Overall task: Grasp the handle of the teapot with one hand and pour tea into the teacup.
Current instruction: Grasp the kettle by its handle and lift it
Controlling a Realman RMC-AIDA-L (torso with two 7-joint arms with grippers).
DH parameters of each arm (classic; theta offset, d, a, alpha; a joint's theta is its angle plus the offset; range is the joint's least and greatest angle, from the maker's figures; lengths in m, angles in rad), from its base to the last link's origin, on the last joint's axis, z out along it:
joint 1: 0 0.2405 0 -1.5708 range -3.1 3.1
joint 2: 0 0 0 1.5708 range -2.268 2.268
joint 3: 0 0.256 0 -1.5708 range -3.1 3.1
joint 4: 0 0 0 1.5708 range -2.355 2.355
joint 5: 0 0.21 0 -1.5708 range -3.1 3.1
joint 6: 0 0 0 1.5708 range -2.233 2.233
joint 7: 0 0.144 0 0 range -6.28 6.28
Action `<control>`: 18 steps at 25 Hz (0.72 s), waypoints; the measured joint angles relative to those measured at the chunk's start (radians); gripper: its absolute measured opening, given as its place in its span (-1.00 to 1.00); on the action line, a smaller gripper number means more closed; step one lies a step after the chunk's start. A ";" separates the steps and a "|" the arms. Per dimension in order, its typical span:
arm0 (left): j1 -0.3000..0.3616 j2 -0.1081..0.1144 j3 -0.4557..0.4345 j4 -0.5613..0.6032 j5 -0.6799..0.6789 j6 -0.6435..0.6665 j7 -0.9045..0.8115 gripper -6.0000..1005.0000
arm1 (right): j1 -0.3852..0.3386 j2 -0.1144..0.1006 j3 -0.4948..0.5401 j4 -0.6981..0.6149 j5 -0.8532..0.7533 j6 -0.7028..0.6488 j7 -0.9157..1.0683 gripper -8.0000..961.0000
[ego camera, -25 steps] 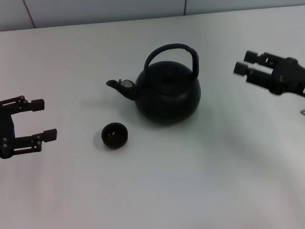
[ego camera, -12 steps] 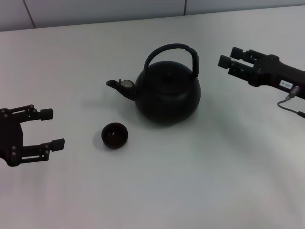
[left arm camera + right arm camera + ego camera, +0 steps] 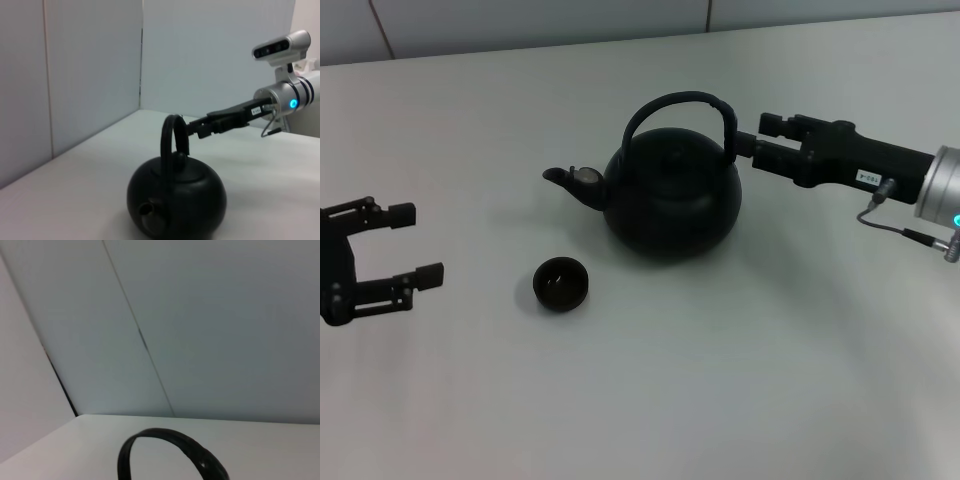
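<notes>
White and matte, the bench [image 3: 720, 380] fills our head view, with a pale panelled wall [image 3: 90, 75] rising behind it. We see the teapot [image 3: 672, 194] standing upright near the middle of the bench, a large round black pot with its short spout turned toward our left side and its small knobbed lid seated on top; we cannot see inside it. Its handle [image 3: 682, 104] arches tall over the lid, joined to both sides of the pot's top, and only the top of that hoop shows in the right wrist view [image 3: 170, 450]. Our right gripper [image 3: 752, 135] reaches in level from the right, at the height of the upper handle; its jaws stand apart, holding nothing, with their tips just beside the near leg of the hoop, and we cannot tell whether they touch it. From the left wrist view the same gripper [image 3: 194, 129] appears just behind the handle. Our left gripper [image 3: 416, 243] hovers at the left edge of the bench, well apart from the pot, jaws wide apart and empty. Between it and the pot, below the spout, sits the tiny black teacup [image 3: 561, 283], upright on the bench; whether it holds anything we cannot tell.
</notes>
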 joint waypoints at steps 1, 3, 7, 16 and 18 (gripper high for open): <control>0.000 0.000 0.000 0.000 0.000 0.000 0.000 0.56 | 0.010 0.000 0.000 0.006 0.000 0.005 -0.003 0.21; -0.003 -0.002 -0.045 0.006 0.001 0.005 -0.006 0.56 | 0.015 0.000 -0.001 0.008 0.000 0.011 -0.003 0.21; -0.004 -0.005 -0.056 0.012 0.001 0.003 -0.012 0.56 | 0.039 0.000 -0.020 0.026 0.001 0.071 0.001 0.20; -0.007 -0.016 -0.056 0.013 -0.001 -0.008 -0.012 0.56 | 0.078 0.000 -0.028 0.047 0.002 0.142 0.003 0.20; -0.007 -0.019 -0.056 0.013 -0.001 -0.012 -0.012 0.56 | 0.081 0.000 -0.028 0.049 0.003 0.153 0.004 0.20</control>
